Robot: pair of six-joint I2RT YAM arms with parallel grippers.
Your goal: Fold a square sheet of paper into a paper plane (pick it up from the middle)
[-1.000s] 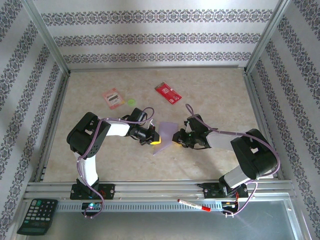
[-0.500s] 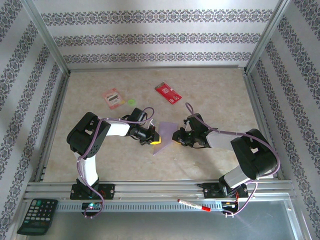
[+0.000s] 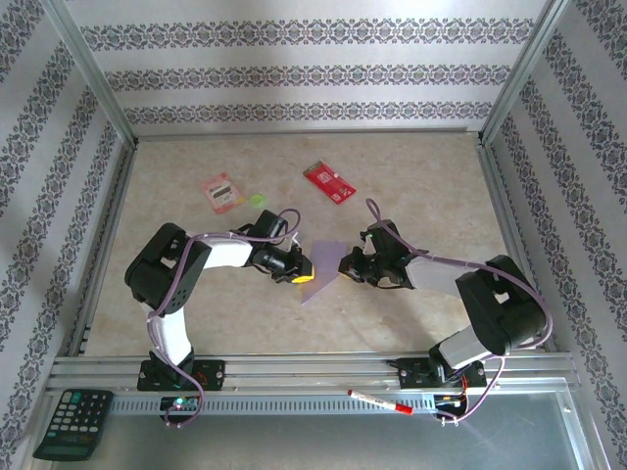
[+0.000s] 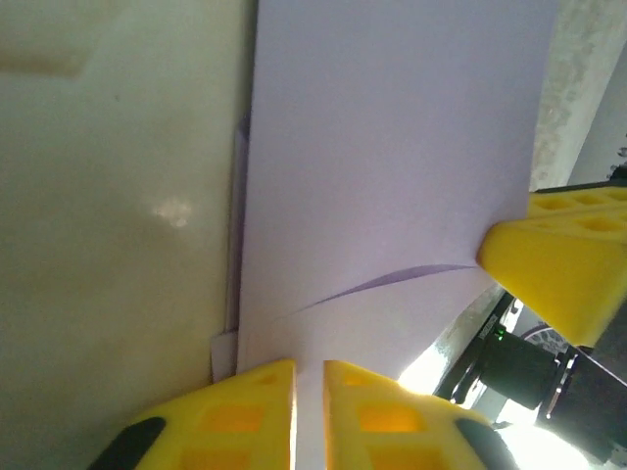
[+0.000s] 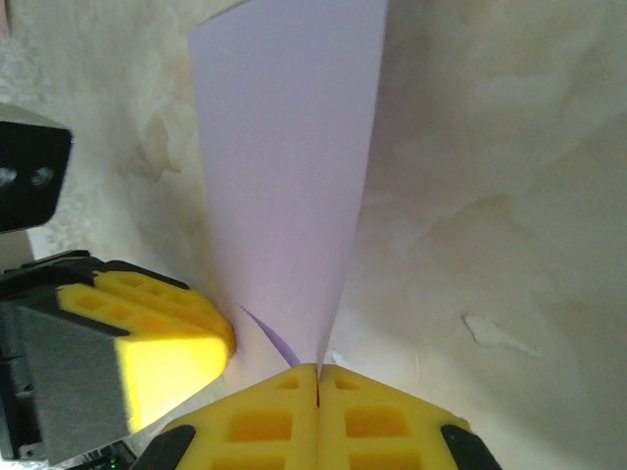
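The square sheet of paper point(image 3: 321, 258) is pale lilac, folded into a narrow pointed shape, and lies at the table's middle between both arms. My right gripper point(image 3: 347, 264) is shut on its near point, with the sheet point(image 5: 289, 147) fanning away from the closed tips point(image 5: 318, 372). My left gripper point(image 3: 300, 271) meets the sheet's left side. Its yellow tips point(image 4: 310, 377) stand a narrow slit apart against the paper face point(image 4: 392, 147), where a curved crease runs. The right gripper's yellow finger point(image 4: 558, 259) touches the sheet's far edge.
A red packet point(image 3: 329, 182), a pink-red card point(image 3: 222, 192) and a small green disc point(image 3: 258, 200) lie further back. A calculator lies just in front of the front rail, and a red marker point(image 3: 382, 401) rests on the rail. Metal frame rails border the table.
The right gripper has drawn slightly back and up with the paper's point. The sheet looks narrower, and the left arm's elbow has shifted a little to the left.
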